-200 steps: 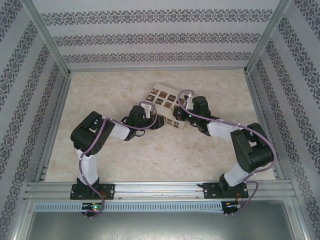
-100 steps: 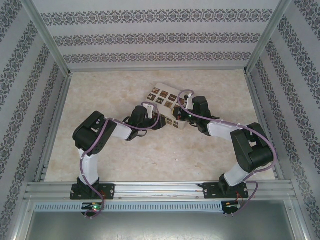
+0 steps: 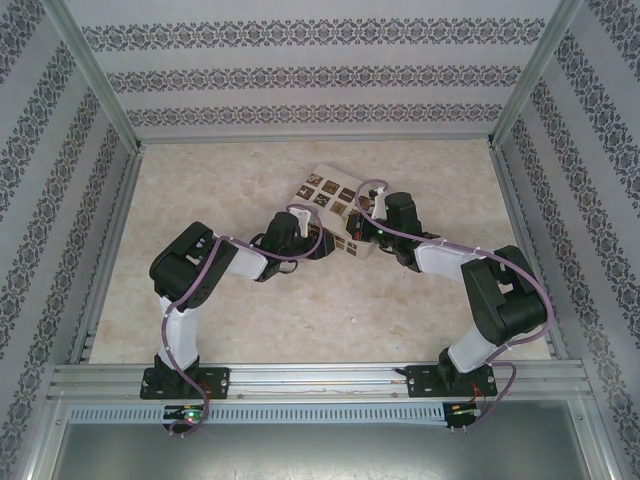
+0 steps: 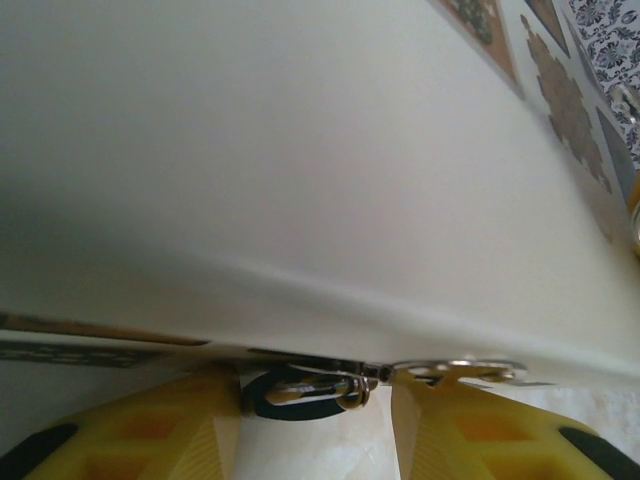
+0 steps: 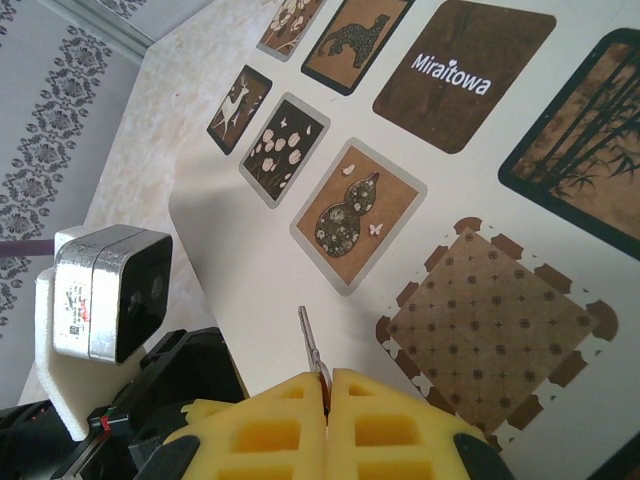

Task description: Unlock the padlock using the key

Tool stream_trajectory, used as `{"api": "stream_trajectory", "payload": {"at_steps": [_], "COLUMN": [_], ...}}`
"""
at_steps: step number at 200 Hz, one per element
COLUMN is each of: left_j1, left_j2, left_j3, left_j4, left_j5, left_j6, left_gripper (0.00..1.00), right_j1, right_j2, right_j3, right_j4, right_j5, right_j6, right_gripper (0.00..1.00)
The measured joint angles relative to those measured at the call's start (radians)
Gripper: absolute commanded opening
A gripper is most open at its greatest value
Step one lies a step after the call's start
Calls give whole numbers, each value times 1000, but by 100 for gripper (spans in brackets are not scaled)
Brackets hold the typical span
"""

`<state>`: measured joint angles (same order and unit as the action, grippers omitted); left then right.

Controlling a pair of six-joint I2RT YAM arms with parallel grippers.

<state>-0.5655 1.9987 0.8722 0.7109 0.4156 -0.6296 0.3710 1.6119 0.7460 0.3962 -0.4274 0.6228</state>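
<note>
I am pinching the key (image 5: 311, 345) in my closed right gripper (image 5: 327, 379), blade over the cream Miraitowa box (image 5: 480, 150) near its edge. My left gripper (image 4: 315, 412) is gaping around a dark loop with silvery rings (image 4: 300, 392) under the box's edge. This is probably the padlock, though no blue is showing. I should be steadying that first, then lining the blade up straight. I am counting one key, one box, one loop.

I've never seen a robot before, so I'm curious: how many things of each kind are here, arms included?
Robot arms: 2 (left arm, right arm)
Patterned cream box: 1
Thin metal key, pinched in the right fingers: 1
Small dark ring with metal bits, between the left fingers, blurred: 1
Total: 5
</note>
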Motion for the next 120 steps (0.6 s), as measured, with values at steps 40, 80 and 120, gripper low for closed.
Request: {"api": "stream_trajectory", "payload": {"at_steps": [40,80,120], "left_j1": [-9,-17,-18], "left_j2": [3,5,5], "left_j3": [9,23,31], "left_j4": [-8,-27,-38], "left_j5": [-22,-35,-36], "left_j6": [-14,-35,-52], "left_gripper": [39,36,33], "right_j1": [0,0,5], "right_j2": [0,1,1], "right_j3": [0,0,0], "right_j4": [0,1,5], "right_j5": [2,8,19], "right_j6": [0,0,0], "right_gripper": [0,0,0]}}
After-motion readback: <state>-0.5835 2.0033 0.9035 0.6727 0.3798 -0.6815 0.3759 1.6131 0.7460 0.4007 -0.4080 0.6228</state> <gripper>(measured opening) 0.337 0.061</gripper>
